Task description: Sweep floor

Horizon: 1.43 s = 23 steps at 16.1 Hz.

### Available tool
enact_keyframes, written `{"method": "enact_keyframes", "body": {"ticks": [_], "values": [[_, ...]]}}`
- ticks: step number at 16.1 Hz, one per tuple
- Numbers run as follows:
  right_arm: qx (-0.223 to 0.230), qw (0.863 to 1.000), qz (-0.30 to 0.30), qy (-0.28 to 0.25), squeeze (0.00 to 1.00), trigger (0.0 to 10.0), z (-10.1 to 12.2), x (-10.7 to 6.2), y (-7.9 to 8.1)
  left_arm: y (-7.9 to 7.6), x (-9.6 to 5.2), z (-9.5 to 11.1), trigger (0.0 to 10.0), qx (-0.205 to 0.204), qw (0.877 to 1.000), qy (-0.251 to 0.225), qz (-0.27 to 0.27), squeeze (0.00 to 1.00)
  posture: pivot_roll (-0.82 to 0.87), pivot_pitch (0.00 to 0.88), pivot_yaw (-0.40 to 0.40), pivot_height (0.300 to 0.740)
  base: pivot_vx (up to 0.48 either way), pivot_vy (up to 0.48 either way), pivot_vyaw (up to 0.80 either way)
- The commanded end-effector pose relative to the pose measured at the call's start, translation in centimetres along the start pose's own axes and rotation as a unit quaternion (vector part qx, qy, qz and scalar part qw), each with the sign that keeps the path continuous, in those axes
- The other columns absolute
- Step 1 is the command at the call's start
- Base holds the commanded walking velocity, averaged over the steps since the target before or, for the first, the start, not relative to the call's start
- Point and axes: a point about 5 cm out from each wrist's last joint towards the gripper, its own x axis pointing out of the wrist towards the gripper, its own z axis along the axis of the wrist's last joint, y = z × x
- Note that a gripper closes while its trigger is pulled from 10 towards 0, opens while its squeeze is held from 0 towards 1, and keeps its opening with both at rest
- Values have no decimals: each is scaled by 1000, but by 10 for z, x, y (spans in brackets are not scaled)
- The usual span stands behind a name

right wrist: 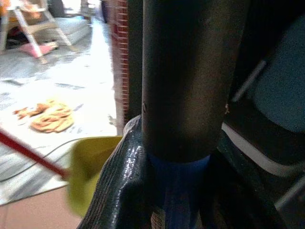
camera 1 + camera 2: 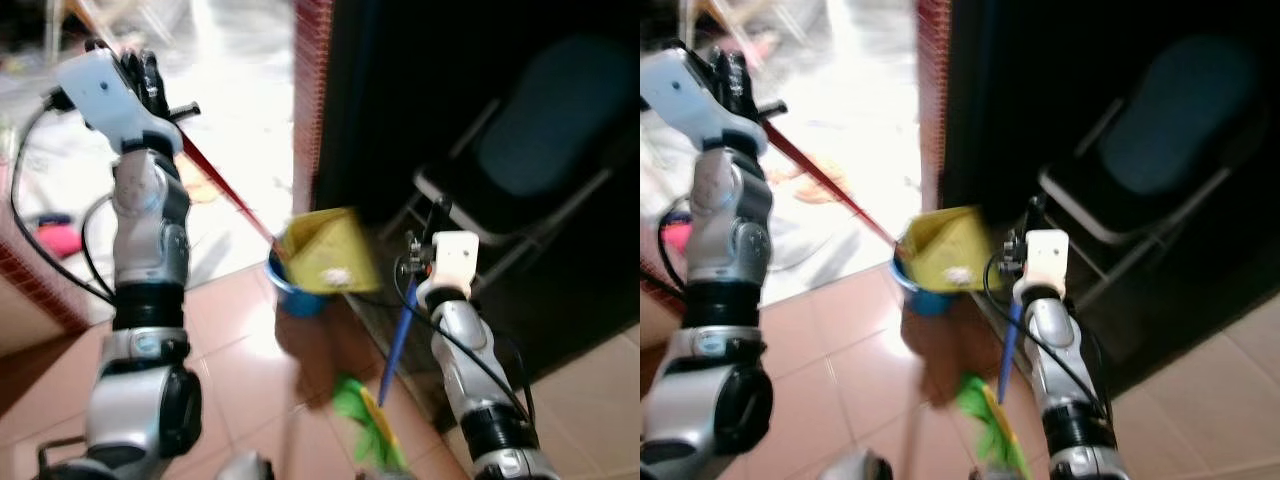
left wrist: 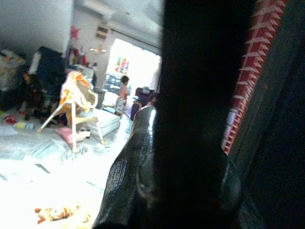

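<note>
My left gripper (image 2: 152, 82) is raised at the upper left and shut on the red handle (image 2: 225, 185) of a yellow dustpan (image 2: 325, 250). The dustpan hangs tilted over a blue bucket (image 2: 296, 295). My right gripper (image 2: 414, 256) is at centre right and shut on the blue broom handle (image 2: 399, 335). The handle slants down to green bristles (image 2: 367, 422) on the tiled floor. In the right wrist view the blue and black broom handle (image 1: 183, 95) sits between my fingers, with the dustpan (image 1: 88, 169) beside it. A dark handle (image 3: 200, 95) crosses the left wrist view.
A folding chair (image 2: 545, 140) with a dark seat stands in the shadowed area to the right. A red brick pillar (image 2: 312, 70) edges the doorway. Beyond it the bright room holds an orange cloth (image 1: 47, 117), a wooden chair (image 3: 78, 102) and a person (image 3: 124, 90) far off.
</note>
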Motion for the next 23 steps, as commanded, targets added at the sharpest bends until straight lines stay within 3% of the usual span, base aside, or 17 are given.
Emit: {"method": "enact_keyframes", "body": {"ticks": [1, 7, 13, 17, 23], "values": [[-4, 1000, -9, -7, 0, 10000, 4, 1, -8, -15, 6, 22, 10000, -14, 998, -54, -21, 0, -66, 0, 2, 740, 274, 394, 0], [-5, 1000, -13, -5, 0, 10000, 2, -1, -9, -19, 9, 23, 10000, -5, 998, -58, -29, 0, -67, 0, 8, 740, 0, 433, 0], [-10, 1000, -13, -11, 0, 10000, 5, 2, -9, -38, 5, 18, 10000, 13, 997, -61, -55, 0, -63, 0, 10, 740, 0, 454, 0], [-12, 1000, -14, -12, 0, 10000, 6, 2, -9, -49, -5, 8, 10000, 21, 996, -50, -72, 0, -66, 0, 11, 740, 428, 88, 0], [-12, 1000, -11, -11, 0, 10000, 6, 2, -6, -48, -5, 8, 10000, 56, 996, -60, -46, 0, -68, 0, 10, 740, 480, 0, 0]]}}
